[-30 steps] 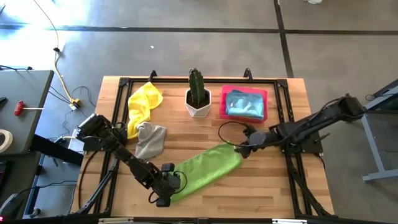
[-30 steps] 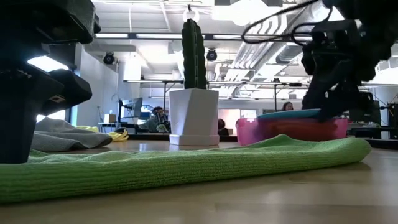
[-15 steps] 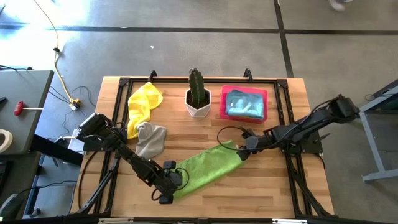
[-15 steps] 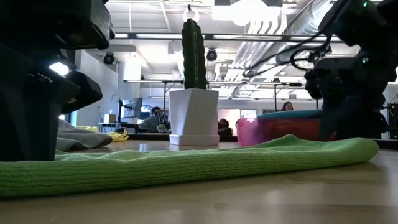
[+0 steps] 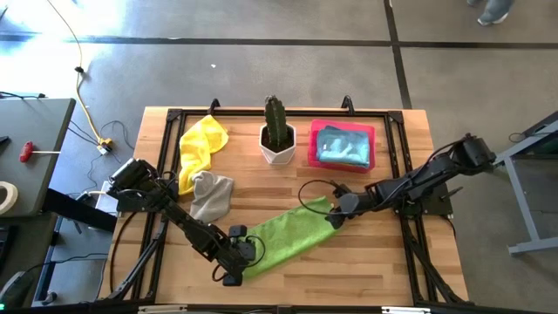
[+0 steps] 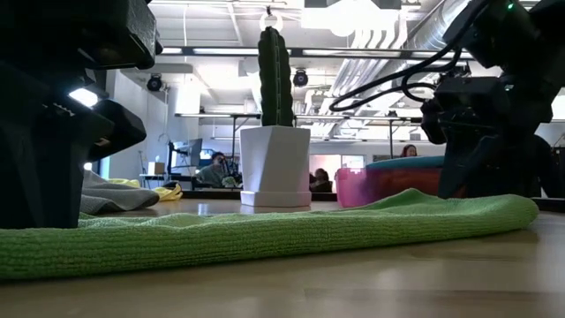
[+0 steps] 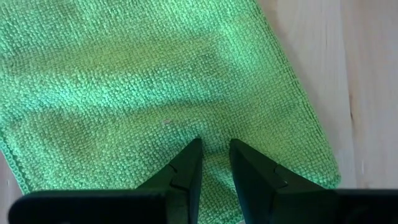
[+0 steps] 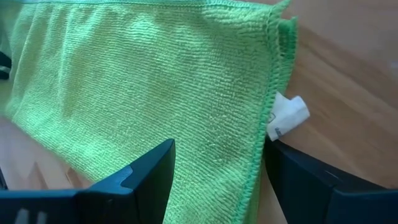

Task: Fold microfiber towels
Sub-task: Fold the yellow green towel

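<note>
Left gripper (image 7: 214, 152) narrowly parted on the lime green towel (image 5: 288, 234), right gripper (image 8: 214, 155) wide astride its far end

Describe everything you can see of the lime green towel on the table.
The lime green towel is a soft looped-pile cloth with stitched edges and a small white tag at one corner. It lies flat on the wooden table as a long doubled strip, running diagonally between the arms. The left gripper presses on its near end, fingers narrowly apart. The right gripper stands open astride its far end.
</note>
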